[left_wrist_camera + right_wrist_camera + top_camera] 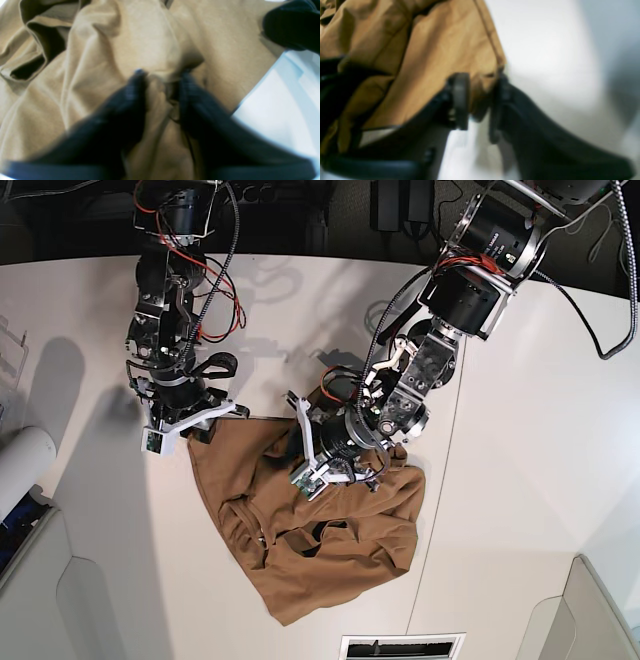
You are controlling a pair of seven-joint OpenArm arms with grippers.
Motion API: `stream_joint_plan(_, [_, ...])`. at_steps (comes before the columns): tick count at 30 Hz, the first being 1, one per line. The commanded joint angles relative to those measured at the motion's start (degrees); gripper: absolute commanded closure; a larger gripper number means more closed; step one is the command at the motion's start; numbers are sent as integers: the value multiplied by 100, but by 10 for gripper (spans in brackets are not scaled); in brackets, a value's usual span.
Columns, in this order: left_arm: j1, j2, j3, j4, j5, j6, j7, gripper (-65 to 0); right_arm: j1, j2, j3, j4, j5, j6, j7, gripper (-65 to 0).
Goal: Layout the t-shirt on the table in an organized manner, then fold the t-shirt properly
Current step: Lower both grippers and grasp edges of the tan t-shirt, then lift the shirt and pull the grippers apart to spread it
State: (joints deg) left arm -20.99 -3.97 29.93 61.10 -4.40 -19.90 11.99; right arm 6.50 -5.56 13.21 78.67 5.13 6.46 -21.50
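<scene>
Base view, near edge: light grey moulded panels [70, 600] at both front corners of the counter [500, 480], and a white vent grille [400, 647] at the middle front. White cylinder [20, 465] at the far left edge.

Counter: large flat white top, matte, with a thin dark seam [440, 480] running from the front edge toward the back, passing just right of the garment. Soft grey arm shadows fall on its left and rear parts.

T-shirt [330, 540]: tan-brown, unprinted, lying rumpled at mid-counter, left of the seam; folds and a dark opening show near its centre, one corner pointing toward the front edge.

Left hand [162, 75]: held above the shirt's upper right part; fingers [136, 85] drawn narrow, with a ridge of the cloth bunched between them.

Right hand [480, 100]: at the shirt's upper left corner; fingers [460, 100] narrow, pinching the hemmed edge of the fabric, white counter beneath.

Far side: both arms reach in from the rear, red and black wiring [215, 300] on the one at that view's left. Beyond the counter's back edge, dark floor with cables and black equipment; detail cannot be made out.
</scene>
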Motion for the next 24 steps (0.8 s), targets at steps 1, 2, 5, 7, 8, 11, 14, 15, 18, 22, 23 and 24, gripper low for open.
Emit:
stream_joint_plan(1, [-170,31,-22,76,-44,15,-146,-48,109,-2,-4,81,20,76,151,-90])
stream_joint_plan(2, [-170,31,-22,79,-44,15,-144,-7,109,-2,-4,81,17,160,181,-58])
stream_joint_plan(5, [-175,28,-39,94,-46,-2,-50,0,116,0,-4,81,-254,431,282,0])
stream_joint_plan(7, [-188,26,-39,184,-52,-61,199,0,125,2,-4,83,-568,662,273,0])
stream_joint_plan(8, [-184,26,-52,295,-74,-68,358,0,125,2,-4,83,-651,732,280,0])
stream_joint_plan(11, [-131,7,-256,811,-177,-63,686,0,125,22,-4,109,-669,728,275,0])
stream_joint_plan(14, [-9,-50,-756,1552,-243,-70,909,0,122,83,24,138,-667,728,225,0])
stream_joint_plan(15, [4,-101,-914,1792,-378,-96,1108,0,122,101,44,140,-669,728,212,0])
stream_joint_plan(18, [7,-341,-1322,2315,-992,-326,1683,0,122,177,125,144,-664,734,192,0])
stream_joint_plan(22, [11,-737,-1821,2599,-1545,-501,1974,0,92,398,146,146,-662,734,175,0])
stream_joint_plan(23, [22,-824,-1965,2636,-1668,-501,2041,0,66,457,146,146,-662,732,173,0])
stream_joint_plan(24, [44,-911,-2127,2664,-1777,-501,2114,0,37,507,146,149,-651,730,170,0])
